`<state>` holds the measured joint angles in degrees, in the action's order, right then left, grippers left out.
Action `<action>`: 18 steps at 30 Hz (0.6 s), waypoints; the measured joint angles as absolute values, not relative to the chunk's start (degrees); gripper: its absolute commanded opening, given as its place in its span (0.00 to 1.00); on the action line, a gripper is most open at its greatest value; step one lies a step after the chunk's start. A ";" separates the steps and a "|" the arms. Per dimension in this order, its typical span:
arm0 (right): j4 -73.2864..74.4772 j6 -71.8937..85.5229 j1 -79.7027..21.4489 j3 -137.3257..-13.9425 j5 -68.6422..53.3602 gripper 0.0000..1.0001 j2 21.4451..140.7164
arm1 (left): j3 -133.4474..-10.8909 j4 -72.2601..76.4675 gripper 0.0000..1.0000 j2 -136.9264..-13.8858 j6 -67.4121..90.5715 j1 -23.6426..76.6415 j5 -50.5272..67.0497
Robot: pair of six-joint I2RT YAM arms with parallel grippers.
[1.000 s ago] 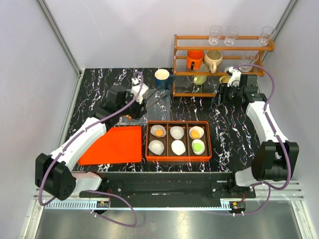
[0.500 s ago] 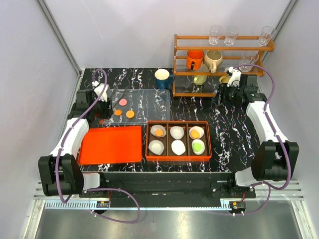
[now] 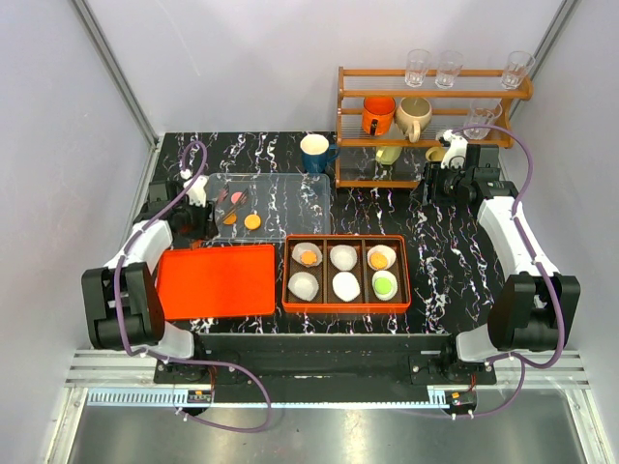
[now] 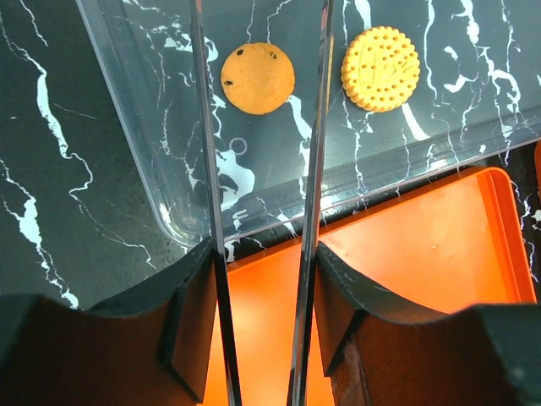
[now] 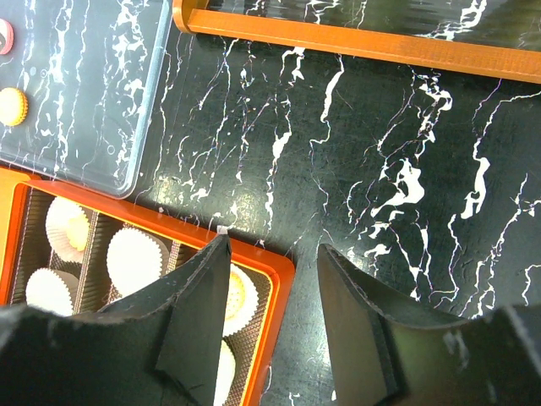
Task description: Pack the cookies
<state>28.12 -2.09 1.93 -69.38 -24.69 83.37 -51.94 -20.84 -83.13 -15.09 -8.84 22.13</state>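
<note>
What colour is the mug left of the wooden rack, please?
The mug is dark blue; top view.

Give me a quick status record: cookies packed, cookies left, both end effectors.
packed: orange box holds two orange cookies, one green cookie
remaining: clear tray holds pink cookie, chip cookie, yellow biscuit
left end effector: part open, holding tongs, over clear tray's near-left corner
right end effector: open, empty, near wooden rack

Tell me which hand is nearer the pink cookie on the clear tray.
Left. The left hand hovers at the left end of the clear tray, close beside the pink cookie. The right hand is far off to its right, by the wooden rack.
</note>
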 measured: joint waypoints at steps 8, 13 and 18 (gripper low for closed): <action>28.12 -2.09 1.93 -69.38 -24.69 0.54 83.44 | -51.92 -19.40 0.48 -86.19 -15.49 -8.84 22.39; 28.12 -2.09 1.93 -69.38 -24.69 0.54 83.44 | -51.92 -18.98 0.46 -87.13 -15.73 -8.84 22.41; 28.12 -2.09 1.93 -69.38 -24.69 0.54 83.44 | -51.92 -18.41 0.43 -87.26 -16.16 -8.84 22.41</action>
<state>28.12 -2.09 1.93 -69.38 -24.69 83.44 -51.92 -18.41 -87.26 -16.16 -8.84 22.41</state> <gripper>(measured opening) 0.542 0.456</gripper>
